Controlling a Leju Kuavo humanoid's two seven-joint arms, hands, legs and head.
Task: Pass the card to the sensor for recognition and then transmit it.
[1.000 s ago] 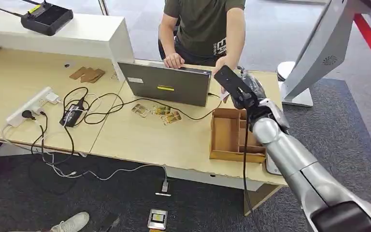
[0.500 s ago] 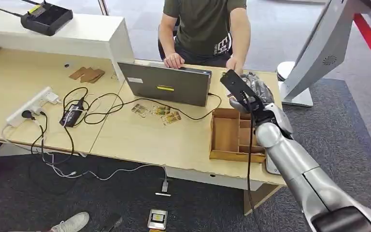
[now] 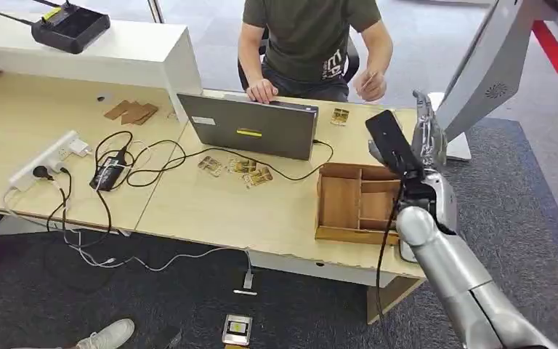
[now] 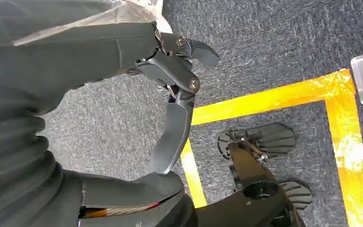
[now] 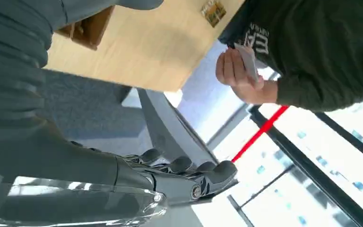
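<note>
Head view, right hand: the right hand (image 3: 423,131) is raised over the desk's far right corner, above the wooden tray, fingers straight, upright and together, with nothing in them.
Head view, card: the person's hand (image 3: 369,85) beyond the desk's far edge pinches a thin card (image 3: 364,78), too small here to read.
Head view, desk: the desk (image 3: 211,211) carries an open laptop (image 3: 251,129) at its far edge in front of the person (image 3: 306,40); a wooden tray (image 3: 356,203) with compartments sits at the right end near the front edge.
Head view, loose cards: three cards (image 3: 236,169) lie mid-desk just in front of the laptop; another card (image 3: 340,116) lies at the far edge right of the laptop.
Head view, cables: a power strip (image 3: 43,158) and black adapter (image 3: 107,173) with tangled leads lie toward the left end.
Left wrist view, left hand: the left hand (image 4: 170,99) hangs over grey carpet (image 4: 274,42) with yellow tape (image 4: 274,94); its fingers are bent and hold nothing.
Right wrist view, right hand: the fingers (image 5: 189,172) lie extended side by side, bare of any object.
Right wrist view, card: the card (image 5: 246,59) is a pale rectangle in the person's hand (image 5: 236,75), off the desk's edge (image 5: 156,47); a small card (image 5: 213,11) lies on the desk near that edge.
</note>
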